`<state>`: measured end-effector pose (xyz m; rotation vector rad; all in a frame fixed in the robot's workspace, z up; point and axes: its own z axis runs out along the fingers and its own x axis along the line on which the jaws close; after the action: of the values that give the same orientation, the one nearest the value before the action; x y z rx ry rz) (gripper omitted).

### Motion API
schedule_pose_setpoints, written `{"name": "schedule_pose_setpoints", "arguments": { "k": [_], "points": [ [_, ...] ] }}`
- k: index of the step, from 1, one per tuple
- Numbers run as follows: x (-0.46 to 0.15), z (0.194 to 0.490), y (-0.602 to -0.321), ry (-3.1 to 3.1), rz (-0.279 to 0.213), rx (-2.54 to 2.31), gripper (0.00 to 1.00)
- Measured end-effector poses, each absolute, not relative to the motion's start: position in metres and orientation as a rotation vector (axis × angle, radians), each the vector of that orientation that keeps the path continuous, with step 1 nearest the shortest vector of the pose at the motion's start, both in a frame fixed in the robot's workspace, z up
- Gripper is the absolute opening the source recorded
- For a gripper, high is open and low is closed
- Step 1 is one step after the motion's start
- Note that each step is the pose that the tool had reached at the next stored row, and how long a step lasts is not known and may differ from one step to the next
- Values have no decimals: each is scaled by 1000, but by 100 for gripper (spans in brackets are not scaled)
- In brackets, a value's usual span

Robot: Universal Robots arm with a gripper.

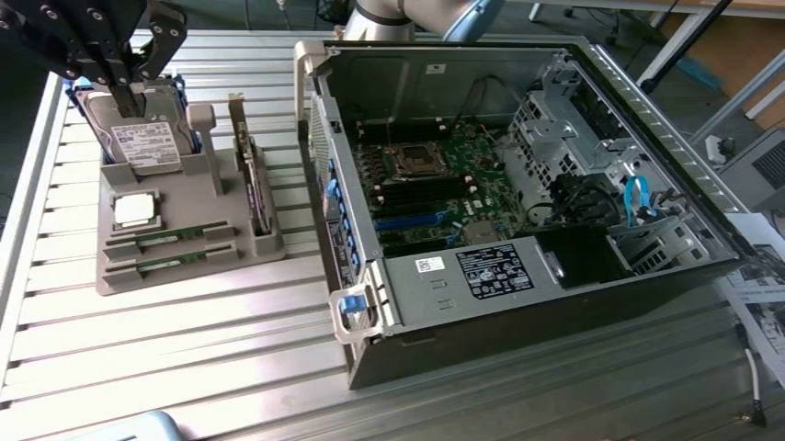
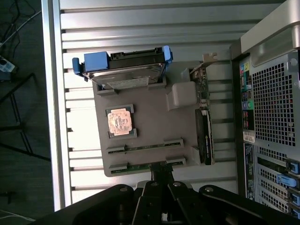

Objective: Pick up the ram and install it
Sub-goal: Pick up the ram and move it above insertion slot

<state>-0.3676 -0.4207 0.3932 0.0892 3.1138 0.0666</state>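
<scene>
Exterior view evidence places the gripper high above a grey holder that rests on the slatted worktop, over the end where the ram sticks lie. The jaws are seen shut together, and nothing is held between them. Two alike sticks are seated in parallel slots at that end of the holder. The inner ram stick sits just beside the processor chip, and the outer ram stick runs along the holder's edge. Neither has been lifted. In the wrist view the closed tips are lined up over the outer ram stick.

Several risks can be judged from this. If a descent were made with the jaws shut, the stick's top edge would be struck rather than straddled, and its chips could be damaged. Because the sticks lie near each other, a finger could be set down on the neighbour or on the raised blocks at the slot ends. An off-centre grip would likely leave the stick tilted, so it could bind in its slot and the holder, which is not visibly fastened, could be dragged up with it. A tilted stick would also be hard to seat in the memory slots inside the open computer case, where cables and the case walls crowd the approach. The upright expansion card could be brushed by the arm.
</scene>
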Motion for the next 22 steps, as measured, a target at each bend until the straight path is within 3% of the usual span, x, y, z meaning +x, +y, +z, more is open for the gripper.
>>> {"name": "schedule_pose_setpoints", "arguments": {
  "k": [22],
  "points": [
    [-368,393,-421,3123,68,-52,11]
  ]
}}
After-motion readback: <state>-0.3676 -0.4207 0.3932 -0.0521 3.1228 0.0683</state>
